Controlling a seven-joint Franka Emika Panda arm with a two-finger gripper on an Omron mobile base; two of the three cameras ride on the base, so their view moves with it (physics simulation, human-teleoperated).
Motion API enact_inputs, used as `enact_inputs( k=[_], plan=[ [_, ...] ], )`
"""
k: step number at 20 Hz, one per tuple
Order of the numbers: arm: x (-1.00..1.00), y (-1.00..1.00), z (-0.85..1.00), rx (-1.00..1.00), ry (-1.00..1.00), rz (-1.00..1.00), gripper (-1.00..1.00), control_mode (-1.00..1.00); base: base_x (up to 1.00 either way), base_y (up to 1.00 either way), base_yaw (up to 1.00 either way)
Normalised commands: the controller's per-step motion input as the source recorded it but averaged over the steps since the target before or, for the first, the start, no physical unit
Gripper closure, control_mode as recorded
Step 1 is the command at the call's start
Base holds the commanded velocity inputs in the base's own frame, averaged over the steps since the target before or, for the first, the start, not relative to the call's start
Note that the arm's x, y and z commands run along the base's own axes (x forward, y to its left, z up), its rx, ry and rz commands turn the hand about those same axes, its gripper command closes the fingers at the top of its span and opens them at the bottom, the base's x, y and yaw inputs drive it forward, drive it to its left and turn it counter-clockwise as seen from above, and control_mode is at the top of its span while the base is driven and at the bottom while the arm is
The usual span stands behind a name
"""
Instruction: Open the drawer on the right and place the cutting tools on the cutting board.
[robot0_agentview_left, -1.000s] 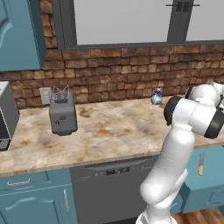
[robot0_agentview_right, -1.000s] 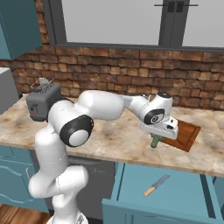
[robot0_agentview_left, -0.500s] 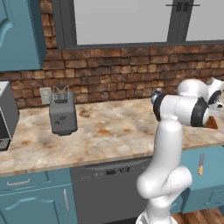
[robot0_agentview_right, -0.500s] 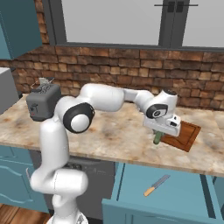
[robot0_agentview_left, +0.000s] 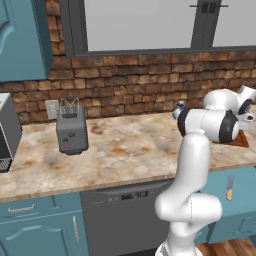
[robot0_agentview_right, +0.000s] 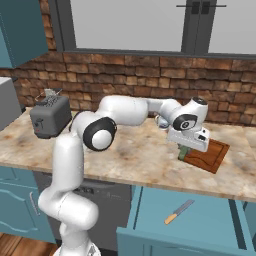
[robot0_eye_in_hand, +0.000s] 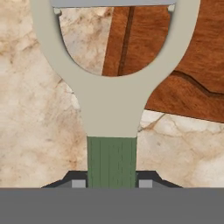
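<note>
Hand view, lower centre: gripper (robot0_eye_in_hand: 112, 183) clamped on green-handled peeler (robot0_eye_in_hand: 112, 100), head overlapping cutting board (robot0_eye_in_hand: 175, 61) corner; no legible writing.

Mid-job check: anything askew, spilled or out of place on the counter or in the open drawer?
Nothing spilled or damaged. The gripper holds the green-handled peeler over the cutting board's near corner, and the knife lies loose in the open drawer, as expected.
</note>
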Motion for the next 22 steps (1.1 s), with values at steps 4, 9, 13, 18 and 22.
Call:
enact_inputs(
  k=[4, 9, 13, 18, 22],
  plan=[
    [0.27, 0.00, -0.18, 0.00, 0.00, 0.00, 1.00, -1.00, 0.00, 0.00, 0.00],
    [0.40, 0.00, -0.26, 0.00, 0.00, 0.00, 1.00, -1.00, 0.00, 0.00, 0.00],
    [0.35, 0.00, -0.09, 0.00, 0.01, 0.00, 1.00, -1.00, 0.00, 0.00, 0.00],
    [0.24, -0.05, 0.00, 0.00, 0.01, -0.01, 1.00, -1.00, 0.00, 0.00, 0.00],
    [0.16, -0.16, -0.01, 0.00, 0.02, -0.02, 1.00, -1.00, 0.00, 0.00, 0.00]
  ],
)
